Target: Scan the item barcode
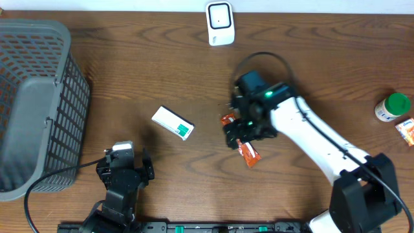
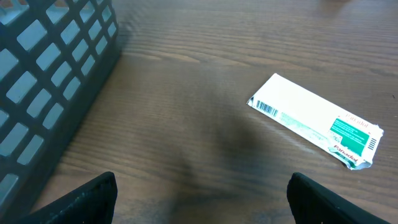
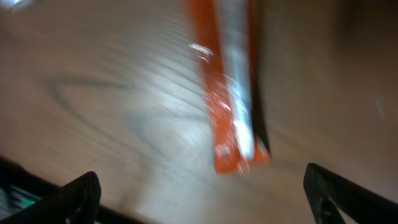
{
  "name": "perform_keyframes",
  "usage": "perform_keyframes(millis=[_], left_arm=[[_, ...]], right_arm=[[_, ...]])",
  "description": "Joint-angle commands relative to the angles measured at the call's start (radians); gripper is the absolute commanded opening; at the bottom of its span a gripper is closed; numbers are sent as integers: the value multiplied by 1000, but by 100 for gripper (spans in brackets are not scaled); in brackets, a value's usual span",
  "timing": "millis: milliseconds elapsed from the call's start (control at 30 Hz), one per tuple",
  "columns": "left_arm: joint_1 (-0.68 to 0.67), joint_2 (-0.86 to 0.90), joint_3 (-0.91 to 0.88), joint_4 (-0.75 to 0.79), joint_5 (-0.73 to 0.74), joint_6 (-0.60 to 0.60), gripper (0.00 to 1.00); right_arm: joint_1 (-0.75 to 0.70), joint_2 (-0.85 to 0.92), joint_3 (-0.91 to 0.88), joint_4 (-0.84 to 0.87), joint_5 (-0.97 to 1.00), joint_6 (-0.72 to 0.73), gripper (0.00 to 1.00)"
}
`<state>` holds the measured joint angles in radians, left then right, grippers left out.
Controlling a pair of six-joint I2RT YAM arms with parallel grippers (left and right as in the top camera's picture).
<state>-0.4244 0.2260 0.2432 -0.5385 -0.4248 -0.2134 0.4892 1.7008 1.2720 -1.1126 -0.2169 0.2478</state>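
A long orange sachet (image 1: 249, 154) lies flat on the wooden table, and my right gripper (image 1: 243, 134) hovers near one end of it. In the right wrist view the sachet (image 3: 229, 106) is blurred and runs from the top edge down toward the gap between the fingers. The right gripper (image 3: 202, 184) is open and holds nothing. The white barcode scanner (image 1: 220, 23) stands at the far edge of the table. A white and green box (image 1: 173, 123) lies left of centre, its barcode showing in the left wrist view (image 2: 314, 121). My left gripper (image 2: 202, 190) is open over bare wood, near the front edge (image 1: 125, 167).
A grey mesh basket (image 1: 39, 103) fills the left side, and its wall (image 2: 50, 81) is close on the left of the left gripper. A green-capped bottle (image 1: 392, 107) and another orange packet (image 1: 406, 130) sit at the right edge.
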Motion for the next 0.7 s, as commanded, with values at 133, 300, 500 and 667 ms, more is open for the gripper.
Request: perform_keyframes(millis=[133, 300, 500, 667], left_arm=[[2, -6, 2, 1, -13, -10, 87], [2, -6, 2, 1, -13, -10, 88], [2, -6, 2, 1, -13, -10, 88], [2, -6, 2, 1, -13, -10, 88]], right_arm=[[-65, -16, -39, 5, -249, 204, 53], [-21, -16, -66, 34, -174, 238, 1], [45, -14, -229, 180, -174, 295, 1], [61, -14, -333, 281, -139, 311, 1]])
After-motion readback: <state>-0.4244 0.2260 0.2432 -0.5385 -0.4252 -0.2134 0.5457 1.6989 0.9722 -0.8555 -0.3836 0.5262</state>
